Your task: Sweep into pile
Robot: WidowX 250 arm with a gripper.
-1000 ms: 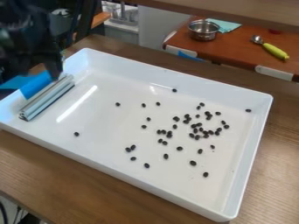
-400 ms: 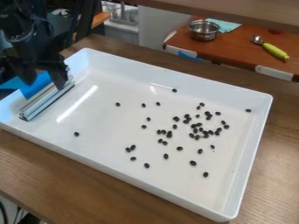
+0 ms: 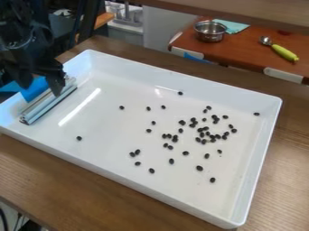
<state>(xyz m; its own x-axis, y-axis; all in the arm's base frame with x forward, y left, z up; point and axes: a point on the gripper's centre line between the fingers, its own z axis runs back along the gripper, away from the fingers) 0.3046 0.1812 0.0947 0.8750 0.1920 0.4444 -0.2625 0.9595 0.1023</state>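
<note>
Beans, or small dark things like them, lie scattered in the one white tray, thickest right of centre in the frame. I count close to fifty, though touching clusters make an exact tally unsafe. One strays alone towards the lower left, and another sits near the right wall. The pile has yet to be made, and the raised walls presumably serve to keep the beans from rolling onto the wooden worktop.

The single silvery bar, likely the sweeping tool, lies by the tray's left end, at the left of the frame. Lying there, it leaves the spread free and could push inward from behind the outlying beans. Its one blue piece rises from the bar, probably to give a grip.

At the upper left, the one black hand hangs over that piece, fingers wide with the blue between them, a pose that suits closing on it. Whether either finger touches it I cannot tell.

On a second table, upper right, are one metal pot, one teal cloth and one green-handled scoop.
</note>
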